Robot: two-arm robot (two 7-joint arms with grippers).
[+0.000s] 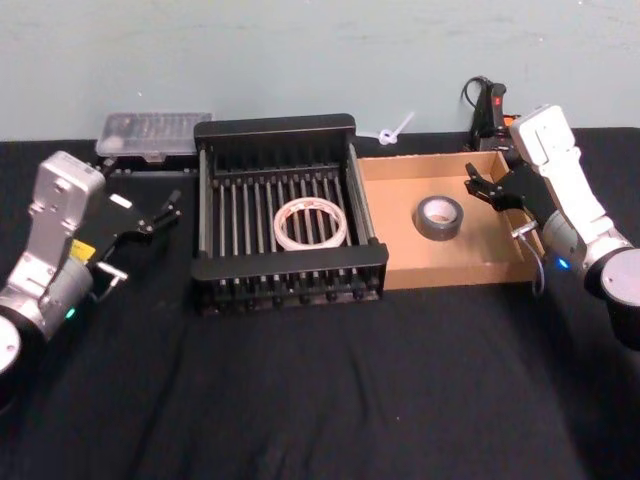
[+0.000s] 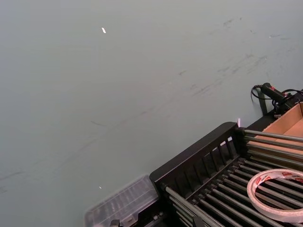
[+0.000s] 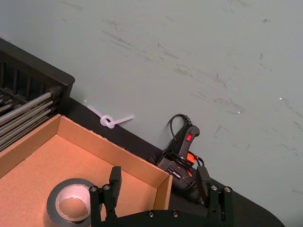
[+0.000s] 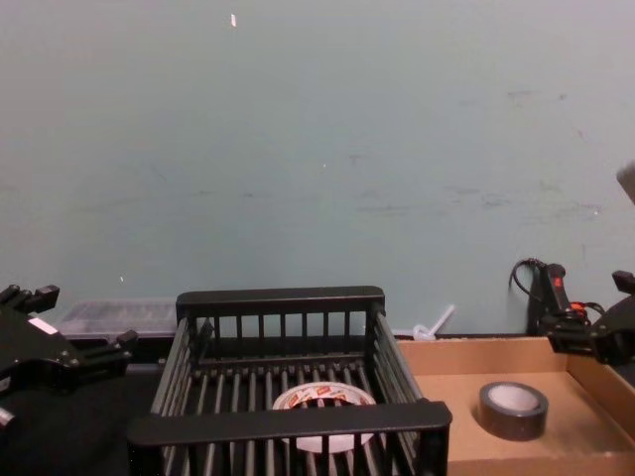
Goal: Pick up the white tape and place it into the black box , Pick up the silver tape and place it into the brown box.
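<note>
Lying flat in the brown box [image 1: 400, 180], the silver tape [image 1: 438, 217] is seen just beside the right gripper [image 1: 484, 190]. Its fingers are held apart, empty. The left gripper [image 1: 150, 213] is parked open, left of the black box [image 1: 275, 127].

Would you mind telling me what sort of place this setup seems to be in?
Probably a robotics lab test bench: a table draped in black cloth against a scuffed pale green wall, with a black box and brown box staged side by side, and a clear plastic case behind.

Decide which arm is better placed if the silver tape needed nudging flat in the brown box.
Right. The right gripper hangs open over the brown box beside the silver tape; the left gripper sits beyond the black box.
</note>
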